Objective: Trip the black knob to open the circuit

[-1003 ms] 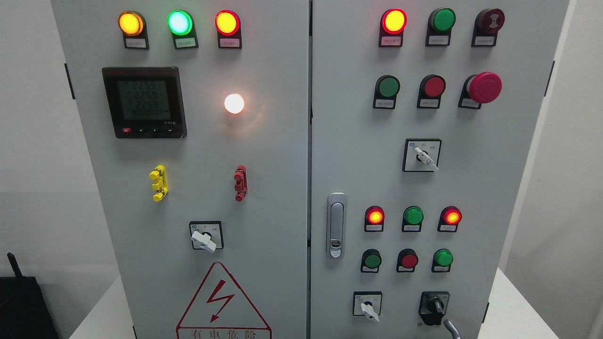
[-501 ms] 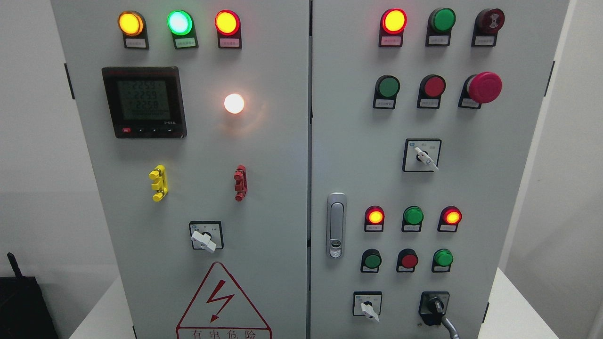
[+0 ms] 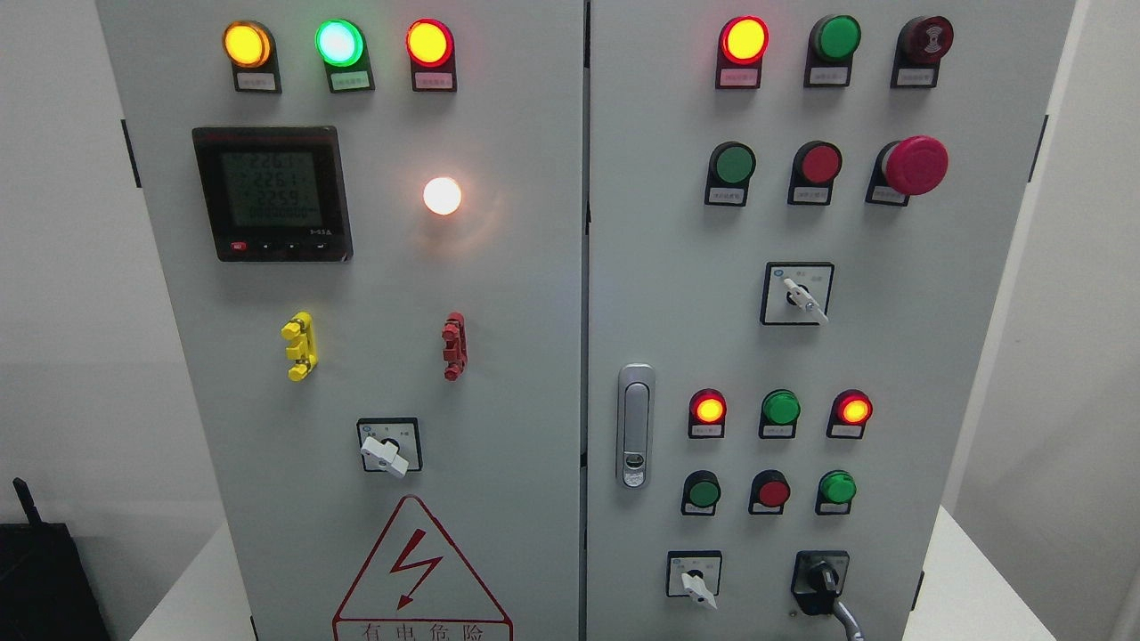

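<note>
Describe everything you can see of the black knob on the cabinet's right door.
The black knob sits at the bottom right of the right door, right of a white-handled selector switch. It looks like glossy black plastic: a squarish black base plate with a raised handle on it, pointing slightly right of upright. A grey finger-like part comes up from the bottom edge and reaches the knob's lower right corner; whose hand it belongs to, and whether it touches, cannot be told.
</note>
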Robot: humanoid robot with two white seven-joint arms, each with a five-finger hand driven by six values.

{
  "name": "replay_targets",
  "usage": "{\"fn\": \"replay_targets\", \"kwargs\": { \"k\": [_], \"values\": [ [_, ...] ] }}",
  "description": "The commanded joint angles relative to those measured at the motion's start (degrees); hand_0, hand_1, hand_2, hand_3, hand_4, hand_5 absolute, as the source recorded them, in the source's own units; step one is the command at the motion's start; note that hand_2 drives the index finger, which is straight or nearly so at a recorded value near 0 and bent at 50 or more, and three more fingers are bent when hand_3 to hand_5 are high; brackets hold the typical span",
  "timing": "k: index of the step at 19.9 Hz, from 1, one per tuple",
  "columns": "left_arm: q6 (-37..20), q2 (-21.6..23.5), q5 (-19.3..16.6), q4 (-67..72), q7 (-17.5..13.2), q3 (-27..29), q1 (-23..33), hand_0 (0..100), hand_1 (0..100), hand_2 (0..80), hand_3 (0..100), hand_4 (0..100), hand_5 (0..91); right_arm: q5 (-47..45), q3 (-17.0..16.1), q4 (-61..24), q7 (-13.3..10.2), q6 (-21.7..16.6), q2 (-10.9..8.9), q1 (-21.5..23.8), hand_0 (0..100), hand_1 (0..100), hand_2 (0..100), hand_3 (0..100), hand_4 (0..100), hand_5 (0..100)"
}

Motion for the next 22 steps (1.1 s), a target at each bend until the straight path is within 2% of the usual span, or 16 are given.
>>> {"fn": "replay_targets", "kwargs": {
  "k": [1,22],
  "values": [
    [0.0,0.0,0.1,0.1,0.0,0.1,0.0,12,39,0.0,0,0,0.0,0.0,1.0,-1.1,-0.1,-0.6,-0.11,-0.8,86,91,0,100,100,92],
    [0.1,-0.1,0.1,0.1,0.0,0.1,0.0,12,39,0.0,0,0,0.0,0.0,3.2,-1.4,-0.3,-1.2,-0.11,-1.2,87,93,0,100,100,92]
  ]
}}
